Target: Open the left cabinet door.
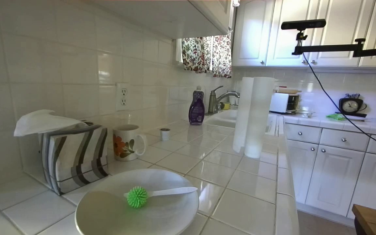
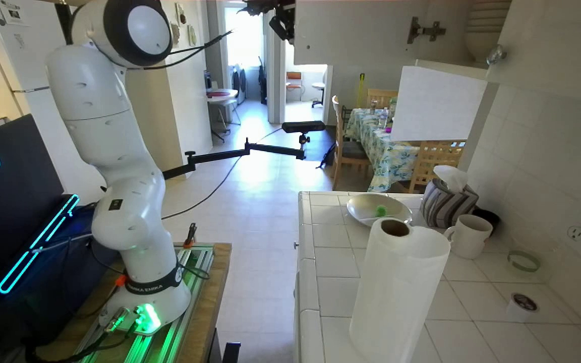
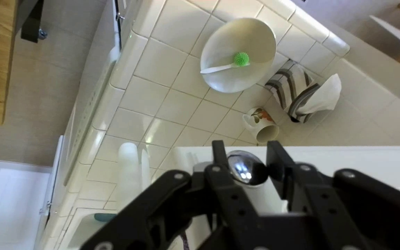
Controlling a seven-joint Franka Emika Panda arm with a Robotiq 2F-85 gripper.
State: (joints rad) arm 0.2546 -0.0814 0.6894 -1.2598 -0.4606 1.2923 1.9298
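A white cabinet door (image 2: 351,35) stands swung open at the top of an exterior view, its hinge (image 2: 424,31) on the right and stacked dishes (image 2: 489,20) behind it. My gripper (image 2: 283,22) shows partly at the door's free edge, cut off by the frame top. In the wrist view the gripper (image 3: 245,152) has a finger on each side of a shiny round knob (image 3: 243,166), with no clear gap on either side. The white door face (image 3: 352,163) shows behind the knob. A second knob (image 2: 496,54) sits on the neighbouring front.
Below is a tiled counter (image 3: 141,93) with a bowl (image 3: 217,81) holding a green brush (image 3: 241,59), a tissue box (image 3: 286,86), a mug (image 3: 260,121) and paper towel (image 2: 396,292). A camera on a black arm (image 2: 303,126) stands beyond the robot (image 2: 114,151).
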